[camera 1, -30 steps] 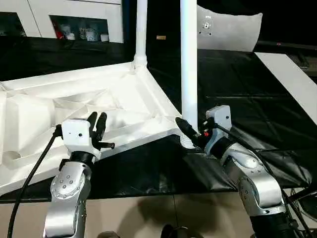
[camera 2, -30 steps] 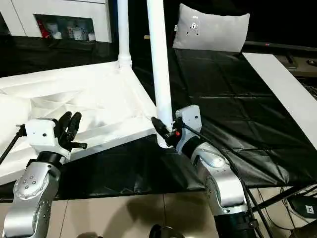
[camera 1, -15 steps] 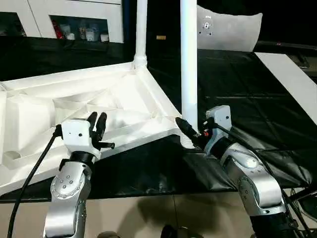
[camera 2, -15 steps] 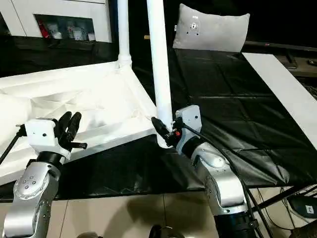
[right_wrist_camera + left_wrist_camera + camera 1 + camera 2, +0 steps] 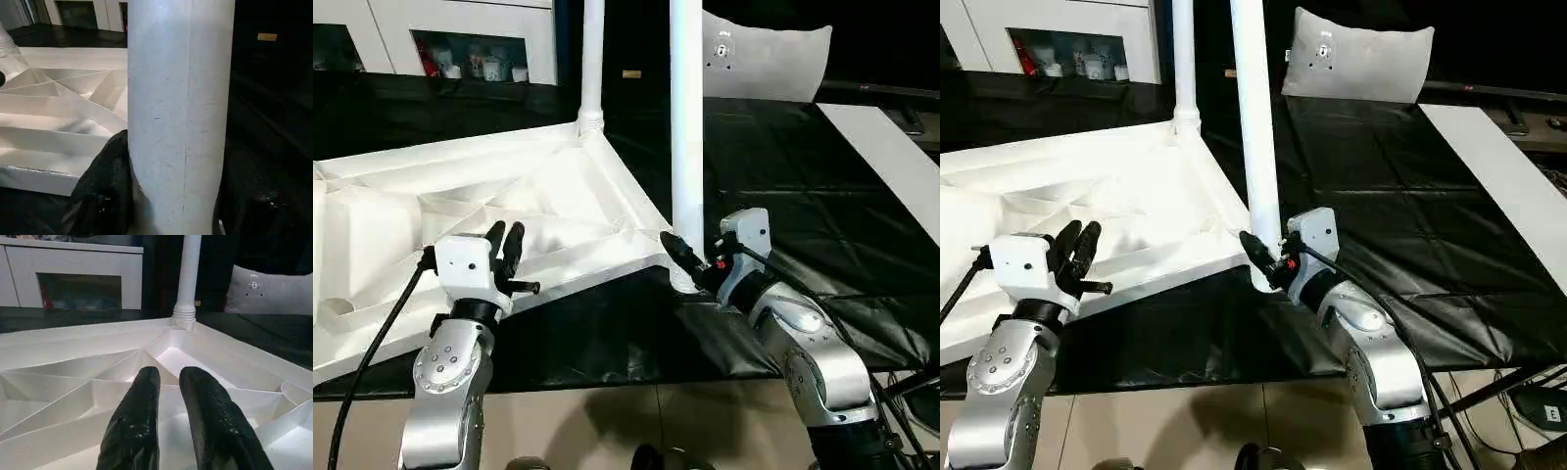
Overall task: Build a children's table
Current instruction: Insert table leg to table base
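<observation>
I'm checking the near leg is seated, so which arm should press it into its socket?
Right, probably: the right gripper is clamped on the leg near the socket. The left gripper hovers empty over the tabletop.

We cannot see the tops of the two white legs, the near leg (image 5: 686,127) and the far leg (image 5: 593,59); the picture's edge cuts them off. The upside-down table top (image 5: 460,211) runs off the side. The small things on the shelf (image 5: 480,67) are too tiny to tell.

Silver forearms (image 5: 445,367), black cables (image 5: 372,343)
</observation>
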